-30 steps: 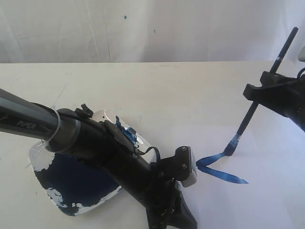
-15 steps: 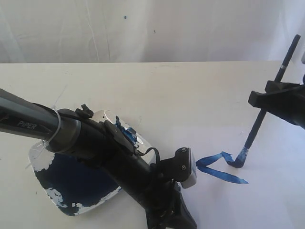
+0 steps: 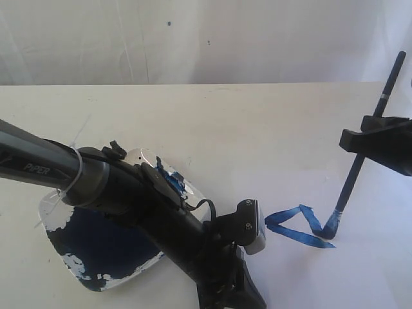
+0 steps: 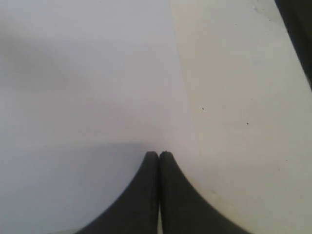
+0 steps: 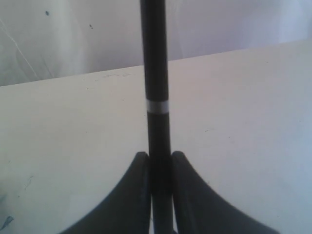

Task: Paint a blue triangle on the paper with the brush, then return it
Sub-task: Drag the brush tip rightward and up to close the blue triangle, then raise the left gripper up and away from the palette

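Blue strokes made up the blue triangle (image 3: 299,225) on the paper (image 3: 373,277), on the right-arm side of the paint dish (image 3: 50,207) and well apart from it. The outline was rough and hollow. Its corner farthest from the dish looked nearly closed, but that was hard to tell. The brush (image 3: 349,187) stood tilted, with the handle end leaning away from the dish. Its blue-stained tip touched the paper at that far corner. The right gripper (image 3: 360,145) had its jaws pinching the brush on the black shaft, on the tip side of the silver band. In the wrist view both fingers (image 5: 139,195) sat tight against the shaft. The left gripper (image 4: 159,156) had its jaws pressed together with nothing between them. Its tips were over the paper's edge where it met the cream surface (image 4: 243,122); contact with the sheet was not clear. The left arm (image 3: 148,206) lay across the dish, covering part of its dark-blue paint pool (image 3: 106,248).
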`<state>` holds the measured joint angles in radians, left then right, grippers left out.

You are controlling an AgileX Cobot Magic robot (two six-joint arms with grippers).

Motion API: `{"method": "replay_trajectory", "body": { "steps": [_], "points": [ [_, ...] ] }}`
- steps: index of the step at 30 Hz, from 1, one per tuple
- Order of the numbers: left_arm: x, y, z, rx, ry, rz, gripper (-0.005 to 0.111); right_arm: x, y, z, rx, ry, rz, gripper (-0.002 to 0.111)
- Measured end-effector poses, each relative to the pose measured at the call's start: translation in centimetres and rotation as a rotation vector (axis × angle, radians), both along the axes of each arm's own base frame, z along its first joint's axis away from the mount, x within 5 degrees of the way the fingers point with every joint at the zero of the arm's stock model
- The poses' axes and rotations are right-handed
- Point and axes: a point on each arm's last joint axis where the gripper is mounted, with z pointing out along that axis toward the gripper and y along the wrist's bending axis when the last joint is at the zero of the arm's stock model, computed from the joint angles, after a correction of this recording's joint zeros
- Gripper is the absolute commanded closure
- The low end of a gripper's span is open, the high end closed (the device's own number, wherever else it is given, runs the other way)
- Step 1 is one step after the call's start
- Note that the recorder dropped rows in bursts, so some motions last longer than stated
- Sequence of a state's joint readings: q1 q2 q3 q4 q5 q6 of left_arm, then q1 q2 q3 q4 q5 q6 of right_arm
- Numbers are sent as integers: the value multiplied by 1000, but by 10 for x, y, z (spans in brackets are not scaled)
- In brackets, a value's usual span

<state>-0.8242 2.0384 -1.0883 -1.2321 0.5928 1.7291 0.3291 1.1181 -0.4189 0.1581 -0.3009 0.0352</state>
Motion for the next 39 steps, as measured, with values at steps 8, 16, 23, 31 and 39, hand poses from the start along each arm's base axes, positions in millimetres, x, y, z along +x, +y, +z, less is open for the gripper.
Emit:
{"method": "replay_trajectory", "body": {
  "steps": [8,16,23,31,39],
  "points": [
    [0,0,0,0,0,0,107,-1,0,-1,-3,15,3,108],
    [0,0,0,0,0,0,107,-2,0,-1,-5,25,4,108],
    [0,0,0,-1,1,-1,107,-2,0,-1,-6,27,4,108],
    [0,0,0,-1,1,-1,107,-10,-2,5,-16,28,16,108],
    [0,0,0,-1,1,-1,107,-15,-5,19,9,-54,11,108]
  ]
}}
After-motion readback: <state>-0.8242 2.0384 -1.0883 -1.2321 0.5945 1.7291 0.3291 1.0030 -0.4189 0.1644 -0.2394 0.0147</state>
